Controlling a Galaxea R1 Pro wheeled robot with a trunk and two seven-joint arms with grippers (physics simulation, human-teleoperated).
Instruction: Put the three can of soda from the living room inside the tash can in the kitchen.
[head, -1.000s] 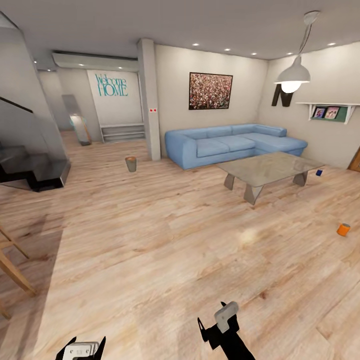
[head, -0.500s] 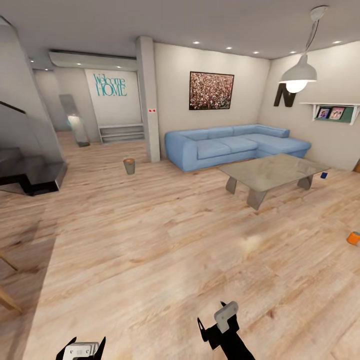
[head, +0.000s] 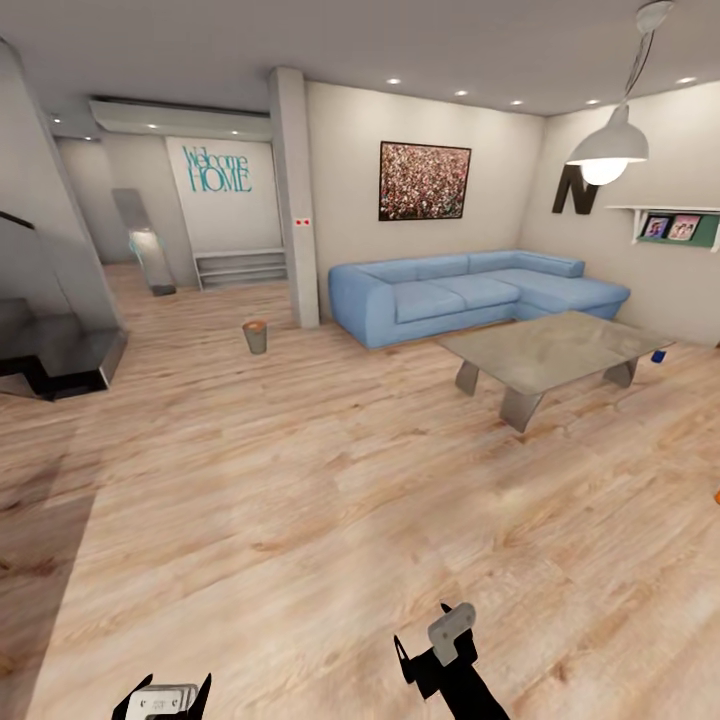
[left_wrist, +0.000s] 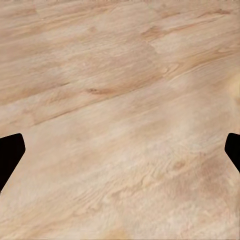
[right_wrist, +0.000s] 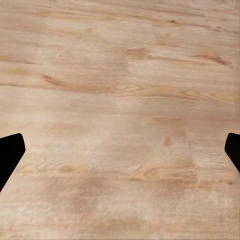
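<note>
In the head view, a small blue can of soda (head: 658, 355) stands on the wood floor just beyond the far right corner of the coffee table. An orange sliver (head: 717, 494) at the right edge is too cut off to identify. The tash can (head: 257, 337), pale grey outside and brown inside, stands on the floor near the white pillar, far ahead to the left. Both arms hang low, far from all of these. My left gripper (head: 165, 692) (left_wrist: 120, 155) and my right gripper (head: 425, 640) (right_wrist: 120, 155) are open, with only bare floor between their fingers.
A glass-topped coffee table (head: 560, 350) stands at the right, in front of a blue corner sofa (head: 470, 292). A white pillar (head: 295, 200) rises beside the sofa. Dark stairs (head: 55, 355) sit at the left, and a pendant lamp (head: 608, 150) hangs at the upper right. Wide wood floor (head: 300, 480) lies ahead.
The whole head view has shifted as the camera moved: table and blue can slid right, and the orange can slid down to the right edge. Both grippers keep the same pose.
</note>
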